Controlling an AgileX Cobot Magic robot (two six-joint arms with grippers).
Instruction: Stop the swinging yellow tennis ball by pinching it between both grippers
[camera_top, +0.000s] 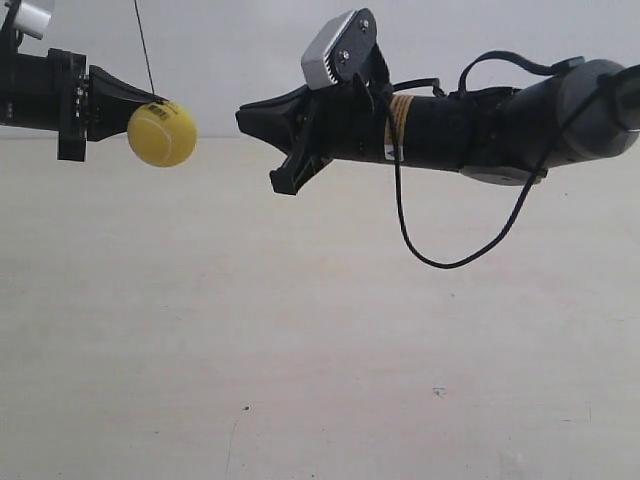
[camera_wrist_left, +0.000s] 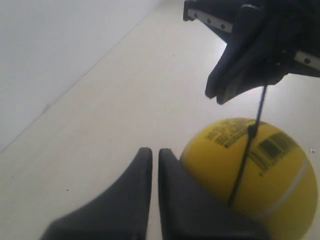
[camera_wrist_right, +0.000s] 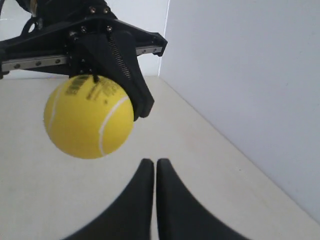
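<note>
Wall (camera_top: 250, 40): plain pale grey-white, meeting the table in a straight line.
Corner (camera_wrist_right: 164, 45): 2 wall faces join in the right wrist view at a bright vertical strip.
Table (camera_top: 320, 320): matte cream, faintly streaked.
Specks (camera_top: 438, 391): few, small, dark, on the table.
Light: soft, even.

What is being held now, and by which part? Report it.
Nothing is held. The yellow tennis ball hangs on its string beside the tip of the shut left gripper; the right gripper, also shut, is apart from it.
</note>
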